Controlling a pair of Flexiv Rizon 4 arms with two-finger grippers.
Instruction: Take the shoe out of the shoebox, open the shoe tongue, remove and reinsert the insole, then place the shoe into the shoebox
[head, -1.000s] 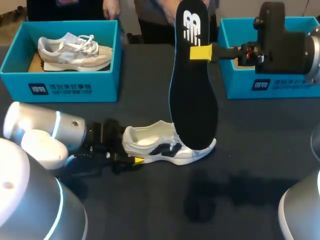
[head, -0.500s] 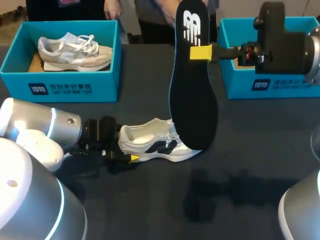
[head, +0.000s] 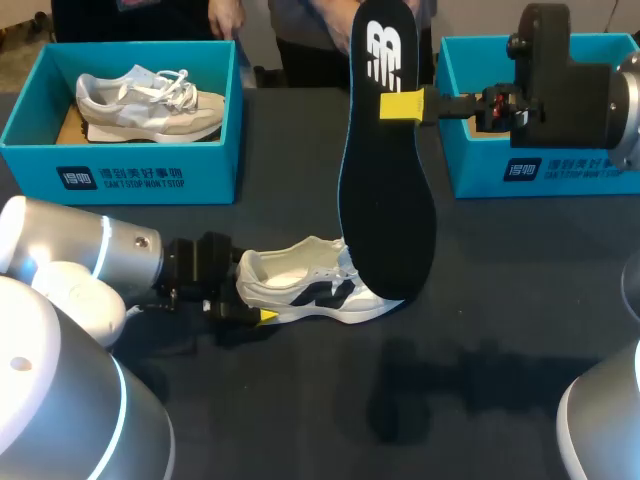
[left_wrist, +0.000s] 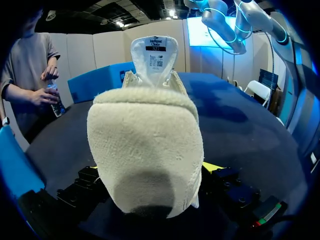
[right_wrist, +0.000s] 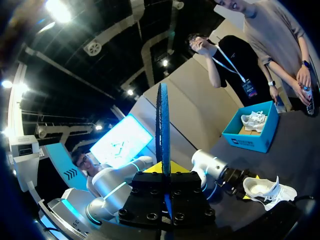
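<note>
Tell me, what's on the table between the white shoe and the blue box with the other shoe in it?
Nothing. In the head view, only bare dark table lies between the white shoe and the left blue box.

I count two blue shoeboxes, the left shoebox (head: 130, 178) and the right shoebox (head: 478, 172); two shoes, a beige sneaker (head: 150, 103) and a white sneaker (head: 300, 288) (dark side markings); one black insole (head: 385, 210).

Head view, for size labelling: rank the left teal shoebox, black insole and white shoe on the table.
1. left teal cardboard shoebox
2. black insole, lifted nearer the camera, so inflated
3. white shoe on the table
</note>
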